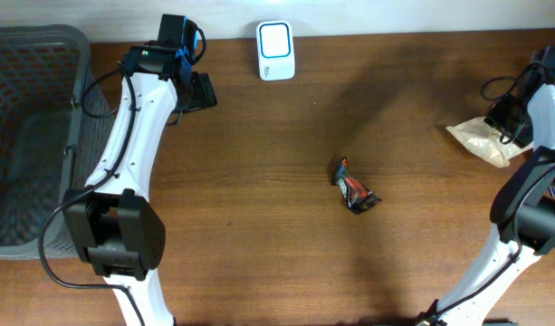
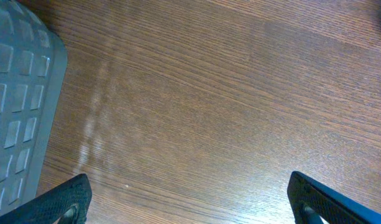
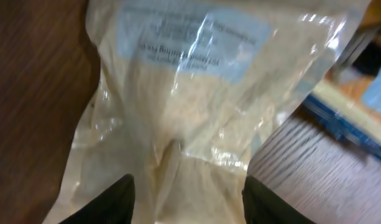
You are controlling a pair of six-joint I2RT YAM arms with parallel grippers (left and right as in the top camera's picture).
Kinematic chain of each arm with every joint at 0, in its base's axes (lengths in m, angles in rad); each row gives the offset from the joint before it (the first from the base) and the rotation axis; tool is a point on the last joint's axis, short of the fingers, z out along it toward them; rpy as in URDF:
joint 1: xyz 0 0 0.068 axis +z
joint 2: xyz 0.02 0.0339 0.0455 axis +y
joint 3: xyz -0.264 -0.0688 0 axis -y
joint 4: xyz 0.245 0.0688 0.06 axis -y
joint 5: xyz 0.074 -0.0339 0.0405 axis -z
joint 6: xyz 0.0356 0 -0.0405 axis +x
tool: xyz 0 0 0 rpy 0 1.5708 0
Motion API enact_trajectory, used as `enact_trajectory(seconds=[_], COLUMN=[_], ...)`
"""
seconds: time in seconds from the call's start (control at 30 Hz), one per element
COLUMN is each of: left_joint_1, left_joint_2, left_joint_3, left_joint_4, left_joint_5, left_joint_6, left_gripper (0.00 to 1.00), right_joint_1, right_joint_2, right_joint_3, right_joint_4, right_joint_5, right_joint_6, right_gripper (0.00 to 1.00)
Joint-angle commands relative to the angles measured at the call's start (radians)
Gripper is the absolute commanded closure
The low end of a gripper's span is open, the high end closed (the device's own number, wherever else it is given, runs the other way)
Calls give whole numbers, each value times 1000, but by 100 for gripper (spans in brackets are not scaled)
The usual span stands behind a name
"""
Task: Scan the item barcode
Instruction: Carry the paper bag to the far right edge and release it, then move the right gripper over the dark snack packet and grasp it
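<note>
Bag [image 3: 196,124] of beige grains, clear and blue-labelled, lies beneath released right pincer [image 3: 191,194].

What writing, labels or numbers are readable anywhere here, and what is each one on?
Pale blue label on the clear plastic bag of pale grains: several lines of print, too blurred to read.
Small dark red crumpled wrapper: any print is too small to read.
White box-shaped scanner with a blue outline: no legible text.
Nothing can be quoted as it reads.
</note>
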Motion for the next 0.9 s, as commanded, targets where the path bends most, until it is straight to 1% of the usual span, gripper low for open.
enact_trajectory(seconds=[0.0,0.17,0.2,0.27,0.33,0.43,0.5,0.53,0.6,0.63,0.73,0.8,0.87], left_joint_1=[-5,-5,-5,-5,-5,-5,-5,-5,-5,-5,-5,-5,-5], left_joint_2=[16,16,16,16,16,16,16,16,16,16,16,16,16], left_joint_3=[1,1,1,1,1,1,1,1,1,1,1,1,1], left_joint_4=[-2,-2,-2,-2,-2,-2,-2,-2,-2,-2,-2,-2,-2], left_joint_5=[-3,-3,-3,-3,-3,-3,-3,-3,-3,-3,-3,-3,-4], left_joint_6=[-13,-13,-13,-13,-13,-13,-13,-13,-13,-13,-13,-13,-13], left_gripper=[1,1,1,1,1,1,1,1,1,1,1,1,1], right_joint_1=[-4,5,16,53,116,219,302,362,437,486,613,682,732], right_joint_2=[-66,-190,-214,-241,-244,-240,-238,-238,-238,-238,-238,-238,-238], right_joint_3=[89,133,133,132,131,82,21,-27,-95,-140,-267,-347,-416], right_joint_4=[-64,-175,-205,-270,-379,-481,-493,-485,-460,-435,-334,-255,-180], right_joint_5=[-168,-517,-594,-683,-687,-687,-645,-594,-516,-459,-288,-169,-105], right_joint_6=[8,2,-48,-218,-397,-558,-580,-580,-580,-580,-547,-498,-490], right_gripper=[44,44,44,43,40,38,31,30,30,30,23,22,23])
